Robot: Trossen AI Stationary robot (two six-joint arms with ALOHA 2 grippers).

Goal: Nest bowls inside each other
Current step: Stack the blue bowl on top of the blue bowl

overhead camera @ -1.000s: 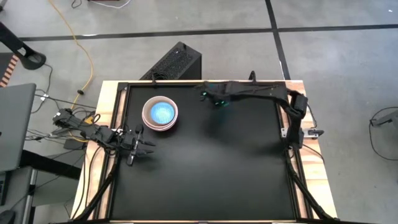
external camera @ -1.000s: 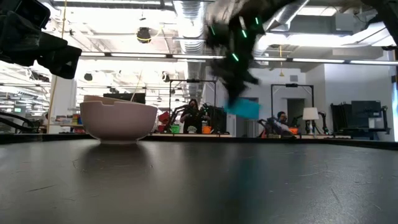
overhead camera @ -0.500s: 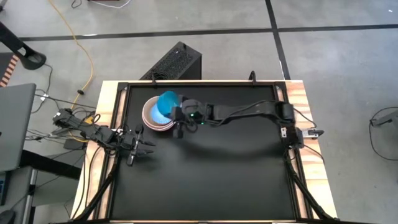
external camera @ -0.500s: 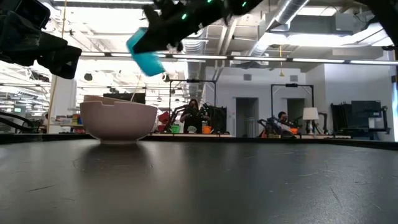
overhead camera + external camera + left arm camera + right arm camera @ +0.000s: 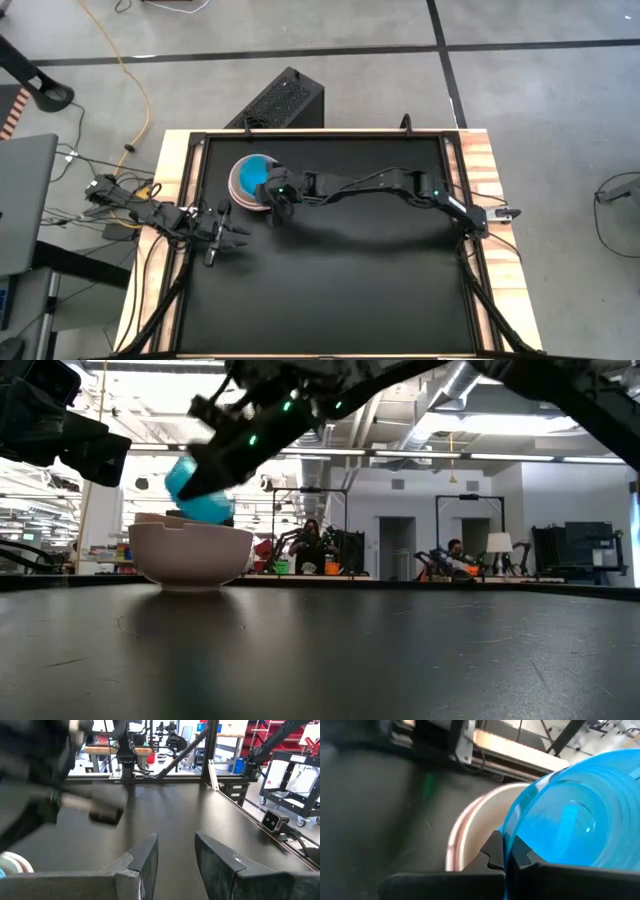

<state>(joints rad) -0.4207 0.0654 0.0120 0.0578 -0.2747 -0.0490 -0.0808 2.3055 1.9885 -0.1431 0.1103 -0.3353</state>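
A stack of bowls (image 5: 240,192) stands at the table's far left, its outer bowl pink (image 5: 190,555), with paler rims inside (image 5: 470,827). It rests on its base on the black table. My right gripper (image 5: 274,192) reaches over it from the right, shut on a teal-blue bowl (image 5: 198,495). That bowl hangs tilted right above the stack's opening (image 5: 253,172). My left gripper (image 5: 226,236) waits open at the table's left edge, its fingers (image 5: 149,862) holding nothing. My right gripper pinches the teal-blue bowl's rim (image 5: 505,837) at the side nearest the arm, one finger inside the bowl and one outside. The fingers come from the table's right, slanting downward. The bowl is tilted just above the stack's rim; whether it touches the stack I cannot tell.
The black table top (image 5: 350,280) stretches bare to the near and right sides. Wooden borders (image 5: 175,180) and cables lie beside the left arm. A dark box (image 5: 280,100) sits on the floor beyond the far edge.
My right gripper has swung from the far middle of the table toward the left, carrying the teal-blue bowl. It rose over the stack, then sank toward it. The wrist has rolled, and the bowl has turned with it.
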